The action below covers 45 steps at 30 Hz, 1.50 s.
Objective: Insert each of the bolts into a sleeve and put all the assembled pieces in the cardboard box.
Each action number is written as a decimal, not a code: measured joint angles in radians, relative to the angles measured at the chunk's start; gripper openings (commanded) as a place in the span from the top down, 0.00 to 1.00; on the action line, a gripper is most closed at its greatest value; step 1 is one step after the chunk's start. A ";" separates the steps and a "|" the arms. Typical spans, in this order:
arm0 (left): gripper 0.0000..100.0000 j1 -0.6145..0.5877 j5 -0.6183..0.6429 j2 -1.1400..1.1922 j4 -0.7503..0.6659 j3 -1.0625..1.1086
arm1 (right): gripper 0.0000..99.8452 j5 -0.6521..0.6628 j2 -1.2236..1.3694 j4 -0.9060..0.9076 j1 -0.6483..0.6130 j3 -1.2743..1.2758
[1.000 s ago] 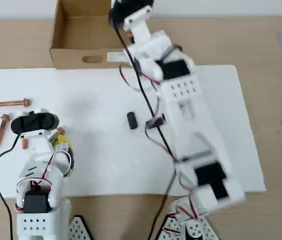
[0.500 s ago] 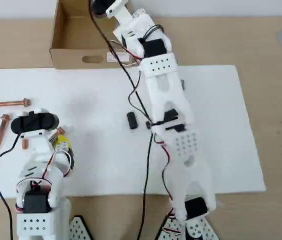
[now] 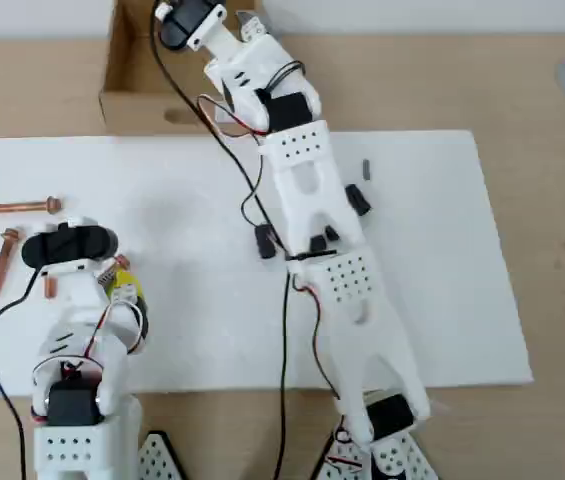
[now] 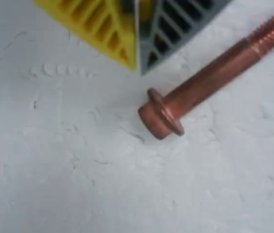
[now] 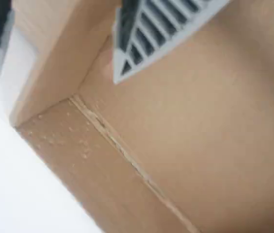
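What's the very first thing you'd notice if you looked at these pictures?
The long white right arm stands out most, stretched across the white mat with the right gripper open over the cardboard box at the far side. Next is the shiny copper bolt lying on the mat just by the left gripper, whose tips are shut, with more copper bolts beside that arm.

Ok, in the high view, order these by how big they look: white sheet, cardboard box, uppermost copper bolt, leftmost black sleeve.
1. white sheet
2. cardboard box, partly cut off and covered by an arm
3. copper bolt
4. black sleeve
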 measured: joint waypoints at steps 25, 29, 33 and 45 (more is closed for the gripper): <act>1.00 0.000 0.000 0.000 0.000 0.000 | 0.92 0.000 -0.055 0.476 0.008 -0.155; 1.00 0.000 0.000 0.000 0.000 0.000 | 0.92 0.000 -0.143 0.640 0.012 -0.157; 1.00 0.000 0.000 0.000 0.000 0.000 | 0.92 0.000 -0.229 0.792 0.014 -0.157; 1.00 0.000 0.000 0.000 0.000 0.000 | 0.92 0.000 -0.514 0.945 0.054 0.068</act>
